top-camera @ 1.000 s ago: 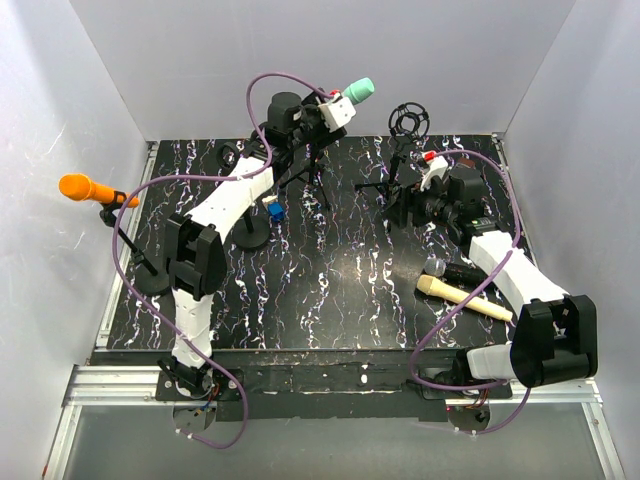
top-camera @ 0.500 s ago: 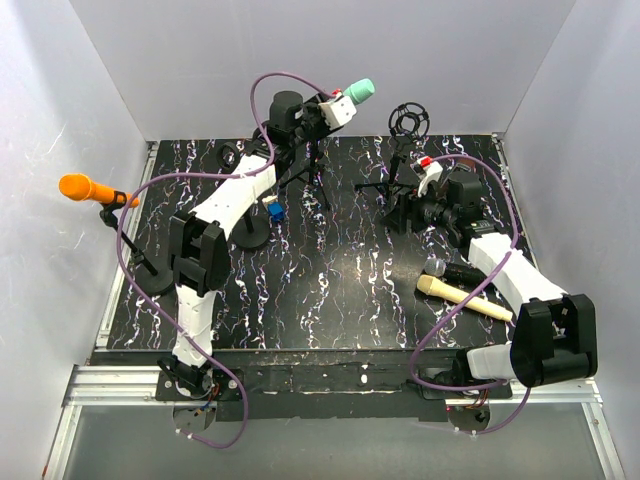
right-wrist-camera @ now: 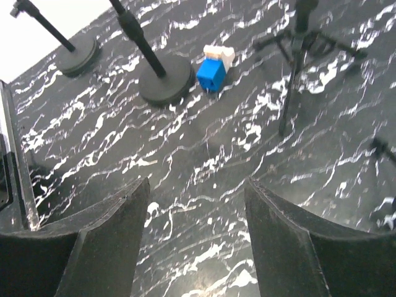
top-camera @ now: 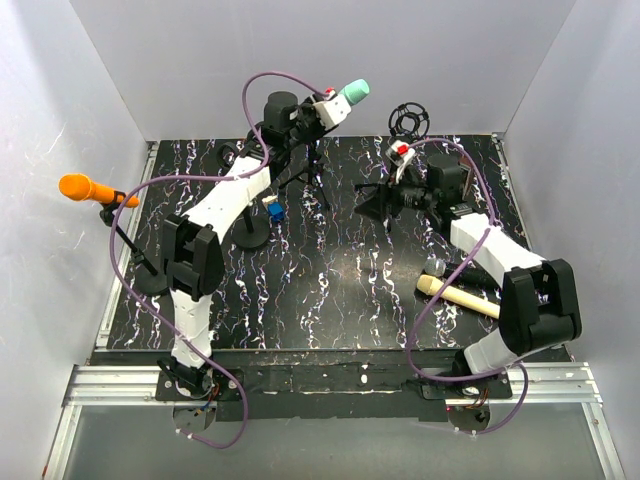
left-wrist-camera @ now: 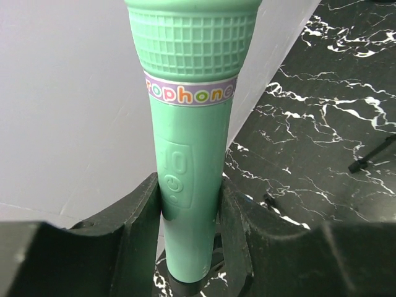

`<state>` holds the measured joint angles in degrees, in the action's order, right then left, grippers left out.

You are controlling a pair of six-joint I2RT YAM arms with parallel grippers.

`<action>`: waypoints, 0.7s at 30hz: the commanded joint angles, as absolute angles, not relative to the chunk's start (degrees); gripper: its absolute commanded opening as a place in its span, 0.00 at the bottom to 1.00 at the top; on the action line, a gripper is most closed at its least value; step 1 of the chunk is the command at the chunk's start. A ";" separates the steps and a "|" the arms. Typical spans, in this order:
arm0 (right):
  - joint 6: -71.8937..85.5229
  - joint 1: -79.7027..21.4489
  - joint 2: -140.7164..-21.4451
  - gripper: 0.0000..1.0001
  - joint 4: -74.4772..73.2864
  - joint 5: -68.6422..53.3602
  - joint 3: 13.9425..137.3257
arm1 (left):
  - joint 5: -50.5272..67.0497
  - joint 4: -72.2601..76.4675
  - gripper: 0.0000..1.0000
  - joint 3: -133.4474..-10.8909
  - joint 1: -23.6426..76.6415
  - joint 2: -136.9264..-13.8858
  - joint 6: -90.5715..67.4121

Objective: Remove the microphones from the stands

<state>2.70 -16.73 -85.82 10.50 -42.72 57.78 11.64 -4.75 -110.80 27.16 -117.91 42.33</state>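
Mint-green plastic toy microphone [left-wrist-camera: 189, 142] sits between left gripper [left-wrist-camera: 189, 232] fingers, clamped at lower handle. Right gripper [right-wrist-camera: 197, 213] spread wide, holding nothing, over black marbled table [right-wrist-camera: 204, 154].

Mint mic [left-wrist-camera: 189, 179] smooth matt plastic, grid-moulded head, tabletop [right-wrist-camera: 210, 185] black marble-look w/ slight sheen

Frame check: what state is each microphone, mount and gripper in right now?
green microphone: clamped in left gripper, raised.
left gripper: shut on green microphone.
right gripper: open, empty.
orange microphone: mounted on its stand.
cream microphone: lying flat on table.
shock mount: empty.
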 commanded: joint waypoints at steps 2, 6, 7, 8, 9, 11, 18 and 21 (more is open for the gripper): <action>4.30 -18.02 -88.67 0.75 19.67 -46.57 64.68 | 16.43 -7.38 0.00 -107.32 27.51 -109.26 35.35; 7.72 -18.02 -90.96 0.85 28.20 -50.70 65.03 | 20.99 -4.66 0.00 -103.89 27.51 -106.35 31.74; 8.60 -17.93 -92.10 0.85 28.47 -51.76 65.91 | 21.70 -4.66 0.00 -103.45 27.60 -106.00 31.03; 9.22 -18.02 -92.98 0.85 28.56 -52.64 67.05 | 22.14 -4.66 0.00 -103.19 27.68 -105.65 30.42; 9.75 -18.10 -93.95 0.86 28.74 -52.99 68.02 | 22.67 -4.66 0.00 -102.66 27.69 -105.38 29.89; 10.11 -18.72 -95.36 0.86 29.79 -52.04 69.25 | 23.55 -4.66 0.00 -101.87 27.69 -104.77 29.36; 6.33 -21.18 -98.61 0.86 29.97 -48.00 72.60 | 28.82 -4.31 0.00 -100.37 27.77 -101.52 24.26; 5.37 -21.97 -100.10 0.86 31.46 -47.11 73.03 | 30.14 -4.13 0.00 -98.62 27.77 -99.94 23.82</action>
<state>7.77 -20.75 -98.61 26.70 -48.71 69.87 24.86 -5.74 -99.63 27.35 -107.33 27.88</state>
